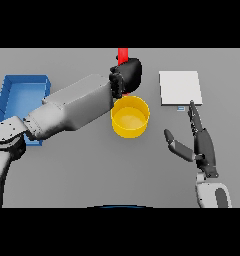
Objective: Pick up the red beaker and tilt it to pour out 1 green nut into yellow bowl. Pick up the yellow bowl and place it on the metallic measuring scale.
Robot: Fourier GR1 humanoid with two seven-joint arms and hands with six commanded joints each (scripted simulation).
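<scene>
Pouring step: left hand (126, 75), fingers wrapped round red beaker (123, 55), above yellow bowl (130, 117); next, tilt for 1 nut. Right hand (202, 145) idle, fingers straight.

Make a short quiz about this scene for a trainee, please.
1. True or false: the bowl already sits on the scale.
2. Which hand grips the beaker: A left, B right?
3. What colour is the bin at the table's left?

Key: 1 false, the bowl stands on the table, left of the scale. 2 A; the right hand is open near the scale. 3 blue.
</scene>
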